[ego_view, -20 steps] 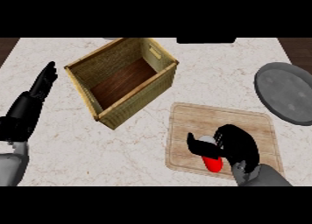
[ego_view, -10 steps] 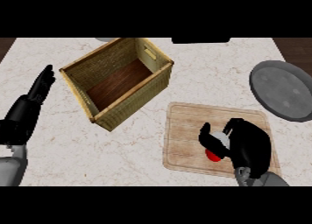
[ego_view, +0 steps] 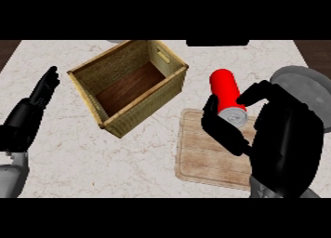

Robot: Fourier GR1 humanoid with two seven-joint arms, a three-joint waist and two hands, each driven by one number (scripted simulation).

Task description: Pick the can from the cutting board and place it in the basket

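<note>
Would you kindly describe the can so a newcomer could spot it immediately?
Start at the wooden cutting board on the counter's right side, right of the open basket. Above its far edge, the right hand holds the can. It is the only bright red cylinder, with a silver end.

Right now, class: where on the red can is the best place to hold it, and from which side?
Probably the lower body of the red can, from its right, as the right hand does now: thumb and fingers wrap its round sides near the silver end, the red upper length left free.
</note>
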